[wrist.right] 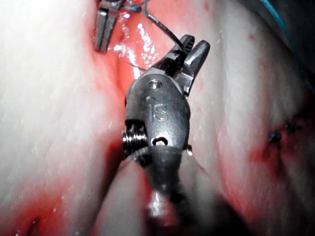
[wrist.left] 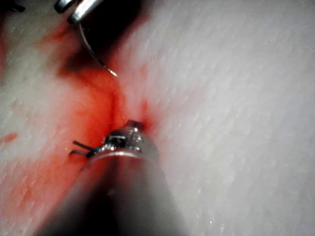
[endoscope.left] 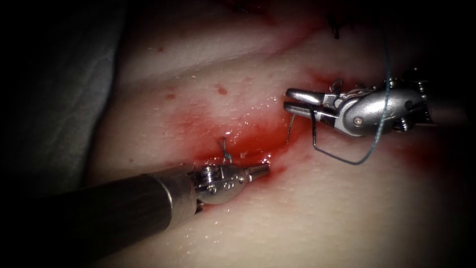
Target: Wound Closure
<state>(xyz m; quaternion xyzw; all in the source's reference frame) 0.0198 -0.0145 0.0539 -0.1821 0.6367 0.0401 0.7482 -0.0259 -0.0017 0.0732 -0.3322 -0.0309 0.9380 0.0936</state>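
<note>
My right tool [endoscope.left: 288, 98] reaches in from the right, its jaws shut on the curved needle [endoscope.left: 291, 130] about mid-curve. The needle's point hangs down just over the red cut [endoscope.left: 258, 141], free of the tissue [endoscope.left: 307, 218]. Blue thread [endoscope.left: 386, 74] trails from the needle's tail in a loop below the tool and rises past its wrist. My left tool [endoscope.left: 265, 170] lies low at the cut's near end, jaws shut and holding nothing. The left wrist view has the needle [wrist.left: 93, 54] curving down beyond the left tool [wrist.left: 134, 125]. Close up, the right tool [wrist.right: 194, 44] grips the needle [wrist.right: 165, 29].
Short cut thread ends [endoscope.left: 224, 149] of a stitch stand beside the left tool. Dark stitches [endoscope.left: 336, 31] sit on a separate red wound. Red fluid [endoscope.left: 198, 124] stains the tissue around the cut. A grey cloth [endoscope.left: 54, 99] borders the tissue on the left.
</note>
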